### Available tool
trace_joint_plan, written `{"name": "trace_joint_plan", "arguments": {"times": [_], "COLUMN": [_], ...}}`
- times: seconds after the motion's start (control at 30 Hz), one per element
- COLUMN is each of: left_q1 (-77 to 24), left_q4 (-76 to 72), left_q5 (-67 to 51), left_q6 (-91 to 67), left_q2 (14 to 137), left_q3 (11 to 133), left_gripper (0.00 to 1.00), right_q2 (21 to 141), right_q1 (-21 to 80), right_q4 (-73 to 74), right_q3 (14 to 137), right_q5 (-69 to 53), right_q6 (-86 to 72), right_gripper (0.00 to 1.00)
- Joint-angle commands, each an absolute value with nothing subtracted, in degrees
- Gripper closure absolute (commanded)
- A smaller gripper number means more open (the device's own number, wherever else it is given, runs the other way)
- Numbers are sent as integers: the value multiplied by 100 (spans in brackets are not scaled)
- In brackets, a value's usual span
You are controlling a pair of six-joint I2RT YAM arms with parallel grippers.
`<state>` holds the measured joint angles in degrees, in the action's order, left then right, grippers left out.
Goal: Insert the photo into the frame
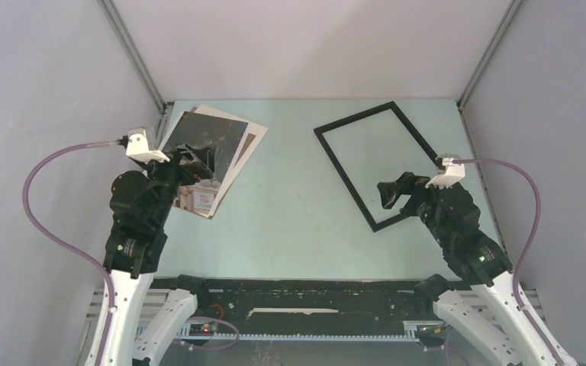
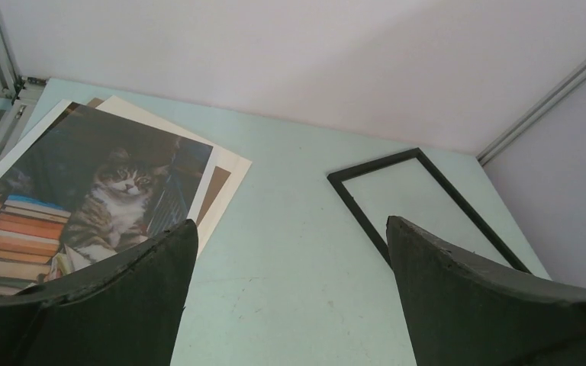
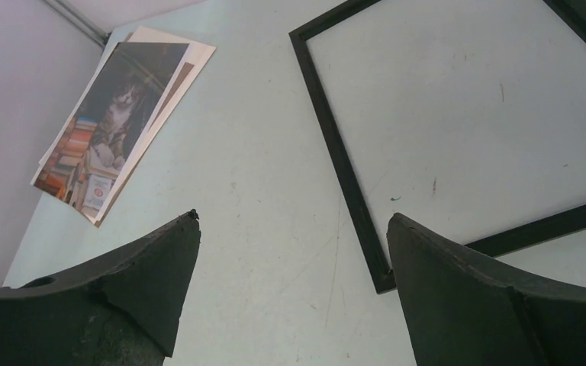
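Note:
The photo [image 1: 221, 137], a dark print of a tabby cat beside stacked orange books, lies at the table's back left on top of a small stack; it also shows in the left wrist view [image 2: 99, 198] and the right wrist view [image 3: 107, 122]. The thin black frame [image 1: 354, 117] lies flat at the back right, its pane showing the table through it [image 2: 372, 163] [image 3: 336, 152]. My left gripper [image 1: 198, 162] [image 2: 290, 229] hovers open over the photo's near half. Above the frame's near corner, my right gripper [image 1: 391, 189] [image 3: 294, 217] stands open. Neither holds anything.
A white mat sheet [image 1: 246, 124] [image 2: 229, 162] and a brown cardboard board [image 1: 249, 145] [image 2: 214, 191] peek out from under the photo. Grey walls with metal corner posts [image 1: 133, 53] [image 1: 488, 49] enclose the pale green table [image 1: 290, 198] on three sides.

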<state>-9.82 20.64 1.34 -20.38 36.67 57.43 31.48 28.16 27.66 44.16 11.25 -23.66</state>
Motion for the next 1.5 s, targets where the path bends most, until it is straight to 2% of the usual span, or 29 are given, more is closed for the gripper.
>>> {"name": "trace_joint_plan", "arguments": {"times": [0.0,0.2,0.3,0.53,0.63,0.7,0.77,0.93,1.17,1.37,1.47], "left_q1": [-1118,-1411,-1547,-1652,-1652,-1652,-1653,-1653,-1652,-1650,-1653], "left_q4": [2075,2289,2428,2586,2575,2575,2584,2577,2549,2478,2493], "left_q5": [255,477,575,663,650,599,491,431,365,426,463], "left_q6": [-1729,-1577,-1530,-1562,-1600,-1647,-1666,-1674,-1769,-1839,-1900], "left_q2": [3885,4142,4292,4412,4456,4513,4574,4597,4629,4738,4906], "left_q3": [5784,5900,5980,6083,6079,6073,6091,6096,6075,6019,6019], "left_gripper": [0,0,0,0,0,0,0,0,0,0,0], "right_q2": [3423,4376,5430,8238,9142,9598,10012,10128,9697,9645,9510], "right_q1": [2867,2879,2806,2342,2155,2046,1953,2110,2365,2617,2843], "right_q4": [2489,2505,2665,3810,4182,4265,4438,4386,3790,3743,3587], "right_q3": [4396,4604,4952,6564,7089,7306,7522,7216,6141,5941,5898], "right_q5": [1516,1834,1763,712,697,614,478,417,-401,-161,-804], "right_q6": [-2474,-2189,-2009,-1624,-1497,-1438,-1476,-1649,-2012,-2213,-2366], "right_gripper": [0,0,0,0,1,8,19,25,24,29,30]}}
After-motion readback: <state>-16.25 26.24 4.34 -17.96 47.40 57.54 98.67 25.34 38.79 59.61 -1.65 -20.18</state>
